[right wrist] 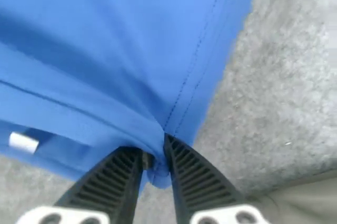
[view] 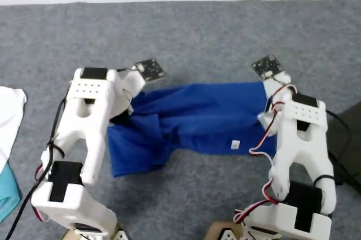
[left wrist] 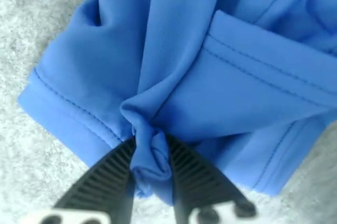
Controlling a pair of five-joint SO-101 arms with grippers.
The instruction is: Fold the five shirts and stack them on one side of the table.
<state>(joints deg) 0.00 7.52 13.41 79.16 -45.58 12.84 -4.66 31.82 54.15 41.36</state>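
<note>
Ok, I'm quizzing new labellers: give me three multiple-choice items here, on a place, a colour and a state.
1. Where is the white shirt? A beside the left arm, at the table edge; B in a claw; C between the arms.
2. What colour is the held shirt? A red; B green; C blue.
3. The left claw is: A open; B shut on the held shirt; C shut, empty.
Key: 1 A, it lies outside the left arm; 2 C, its cloth is blue; 3 B, cloth bunches between its fingers.

Left pincer (left wrist: 150, 145) clamped on blue shirt (left wrist: 210, 76), right pincer (right wrist: 154, 150) likewise, both pitched downward.
</note>
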